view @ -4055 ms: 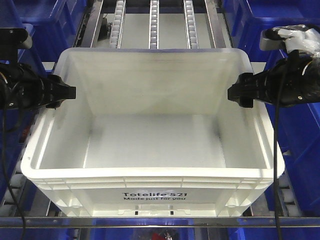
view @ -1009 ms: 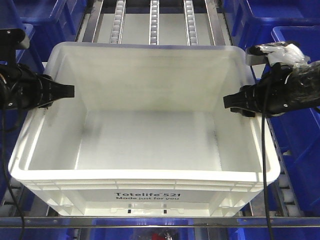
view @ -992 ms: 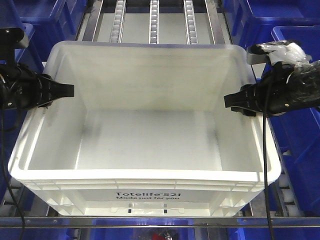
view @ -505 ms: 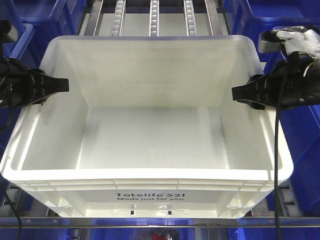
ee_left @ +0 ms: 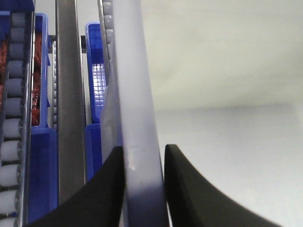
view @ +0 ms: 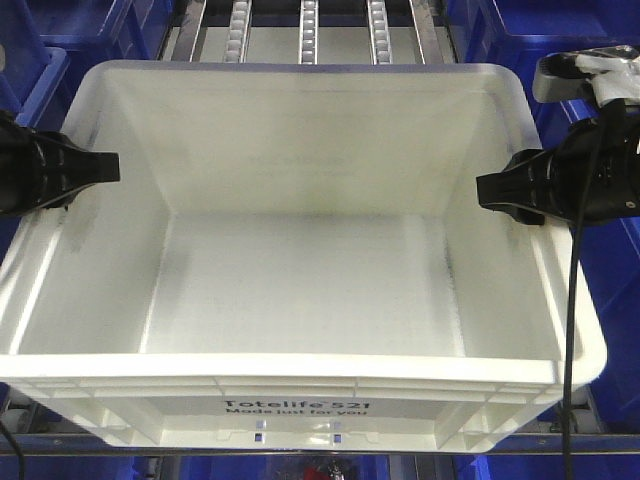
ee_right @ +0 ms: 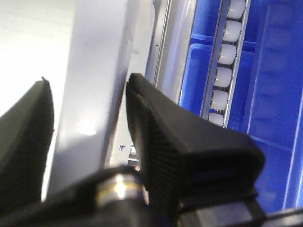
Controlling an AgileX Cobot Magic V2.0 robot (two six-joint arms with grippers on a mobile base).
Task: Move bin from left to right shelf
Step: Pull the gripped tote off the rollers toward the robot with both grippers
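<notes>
The white bin (view: 300, 260), printed "Totelife 521" on its front, fills the front view and is empty. My left gripper (view: 98, 168) is shut on the bin's left wall, one black finger on each side of the rim (ee_left: 137, 118). My right gripper (view: 497, 190) is shut on the right wall (ee_right: 90, 94) in the same way. Behind the bin runs a grey rack lane with white roller wheels (view: 308, 20). These views do not show whether it is the right shelf.
Dark blue totes (view: 90, 35) flank the lane on the left, and more blue totes (view: 600, 300) on the right. A metal crossbar (view: 560, 452) runs below the bin's front. Roller strips (ee_left: 13, 104) and frame rails (ee_right: 173, 52) lie close beside both walls.
The bin has come toward the camera and now looks larger, covering more of the roller lane. Both grippers kept their hold and sit farther apart in the view.
</notes>
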